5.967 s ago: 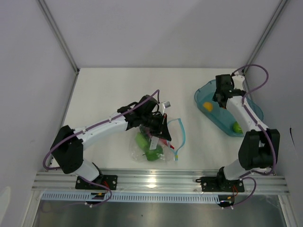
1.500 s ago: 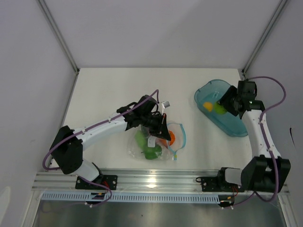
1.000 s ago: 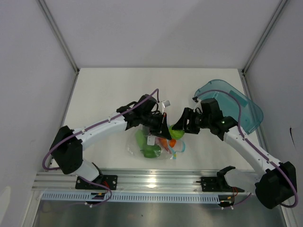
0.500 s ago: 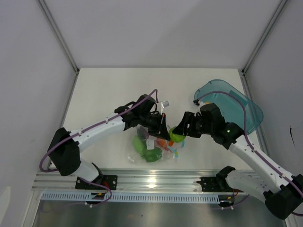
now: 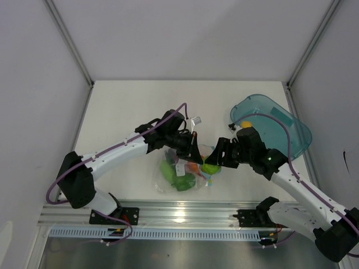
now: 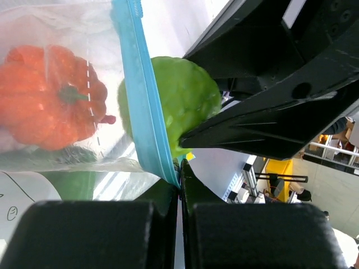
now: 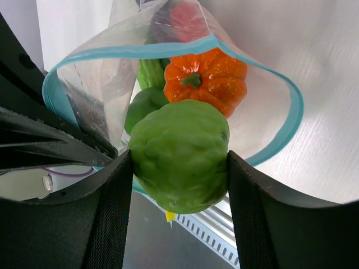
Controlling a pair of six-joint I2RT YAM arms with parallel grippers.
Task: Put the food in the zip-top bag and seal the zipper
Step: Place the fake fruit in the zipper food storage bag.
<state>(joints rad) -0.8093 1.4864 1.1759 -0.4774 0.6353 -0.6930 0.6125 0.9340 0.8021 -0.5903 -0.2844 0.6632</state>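
The left gripper [image 6: 180,193] is pinching with its jaws fully closed, clamping the light blue zipper [image 6: 140,84] at one point of the strip and holding that edge of the zip-top bag [image 5: 176,175] up off the desk [image 5: 129,106]. The right gripper [image 5: 219,158] is standing partly open, its two fingers pressing on opposite sides of the green lime [image 7: 179,159] and carrying it clear of the desk.

The lime is hanging right at the bag's mouth, touching or just beside the blue strip; how far it is reaching inside cannot be told. The bag is lying at the near middle of the desk, between the two arms. Its mouth is facing right, toward the right gripper, with the zipper gaping in a wide loop, and its long axis is running from that mouth back to the near left, where the closed end is resting on the desk.

An orange ribbed toy [image 7: 205,78] and green pieces [image 7: 143,106] are sitting inside the bag, just behind the lime. At the far right, a teal tray [image 5: 283,131] is holding a yellow piece [image 5: 245,124].
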